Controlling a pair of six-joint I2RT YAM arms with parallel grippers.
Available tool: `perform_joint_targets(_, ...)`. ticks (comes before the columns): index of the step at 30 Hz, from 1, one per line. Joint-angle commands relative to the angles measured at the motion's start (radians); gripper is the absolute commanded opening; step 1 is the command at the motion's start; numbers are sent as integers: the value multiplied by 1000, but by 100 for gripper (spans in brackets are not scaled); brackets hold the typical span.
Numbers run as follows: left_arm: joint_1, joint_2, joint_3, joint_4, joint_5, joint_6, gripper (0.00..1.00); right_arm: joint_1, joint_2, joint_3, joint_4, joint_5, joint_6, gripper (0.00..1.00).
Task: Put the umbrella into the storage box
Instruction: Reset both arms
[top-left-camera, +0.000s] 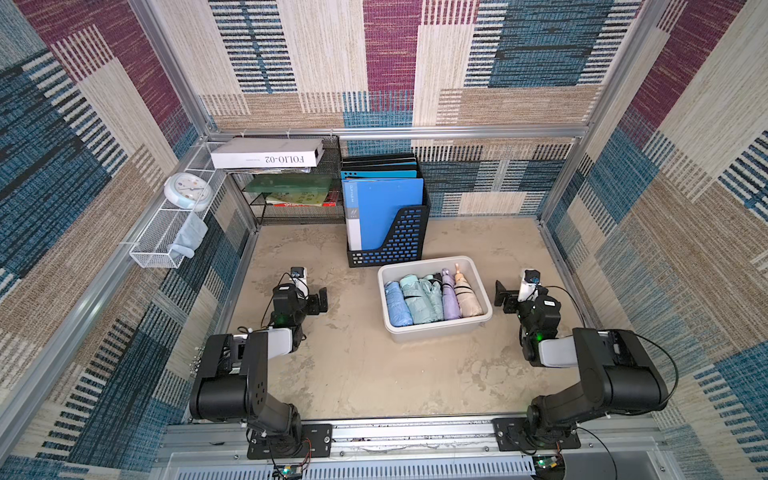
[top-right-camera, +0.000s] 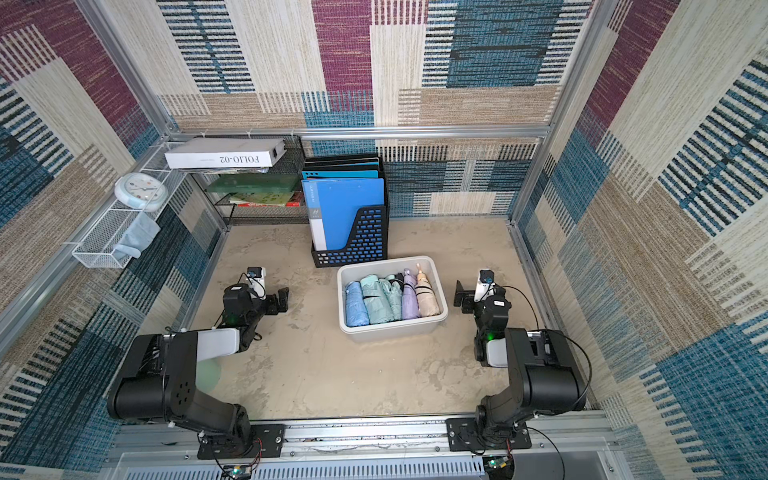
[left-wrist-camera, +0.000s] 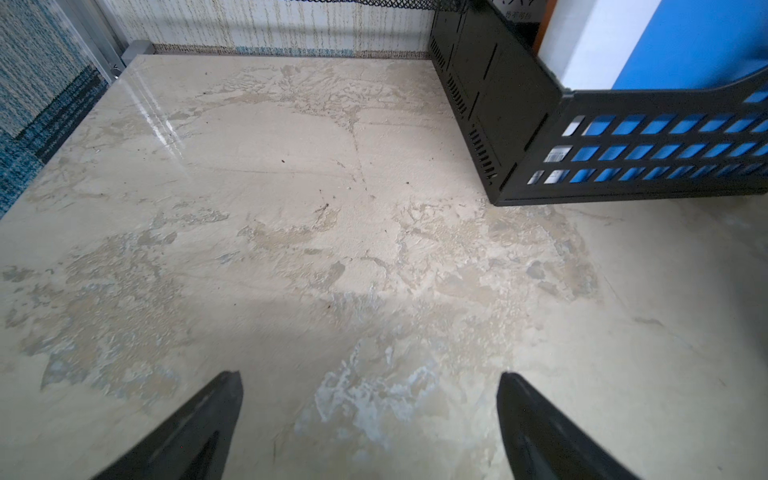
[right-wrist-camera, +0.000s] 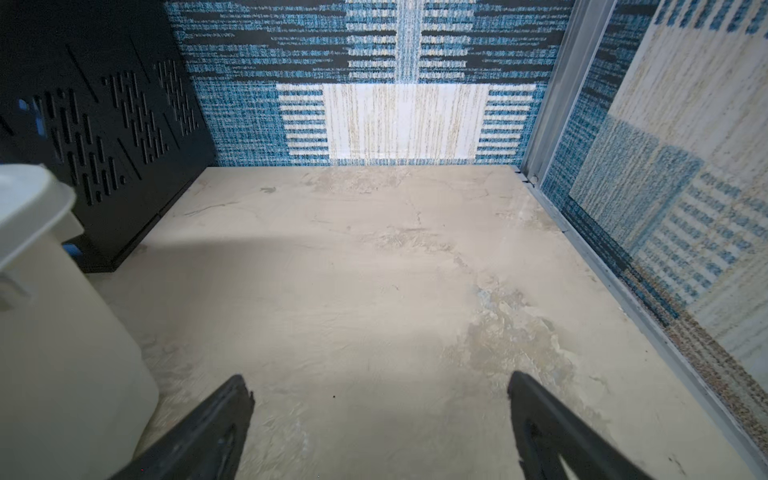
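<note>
top views: umbrellas (top-left-camera: 422, 303) lie in the box (top-left-camera: 436, 330), both claws spread and empty

in both top views the box sits on the table (top-left-camera: 353, 374) between the two claws, just beside the right claw (top-left-camera: 503, 296) and well apart from the left claw (top-left-camera: 319, 300). the umbrellas lie folded side by side inside it. the blue one (top-left-camera: 398, 306) is nearest the left claw, then come mint and purple (top-left-camera: 450, 300), with beige (top-left-camera: 467, 297) nearest the right claw. whether the mint is one umbrella or two i cannot tell. the purple and beige handles point away from the arms' bases.

the left claw's fingers stand wide apart with nothing between them. the left wrist view shows only bare table past its fingertips (left-wrist-camera: 226, 395). the right claw is spread just as wide, also over bare table. in the right wrist view the box's pale wall rises close beside one of its fingers.

a black holder (top-left-camera: 390, 245) stands beyond the box, farther from both claws, with blue folders (top-left-camera: 384, 208) upright in it. it lies ahead of the left claw, off toward the right claw's side.
</note>
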Motion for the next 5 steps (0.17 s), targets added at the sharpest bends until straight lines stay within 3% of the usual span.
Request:
perform_joint_targets(1, 0, -1, 6, 24, -10, 0, 99, 0, 12, 21, -13, -11, -8, 99)
perform_joint_targets(5, -1, 3, 9, 21, -12, 1, 99, 0, 13, 24, -17, -14, -7, 100)
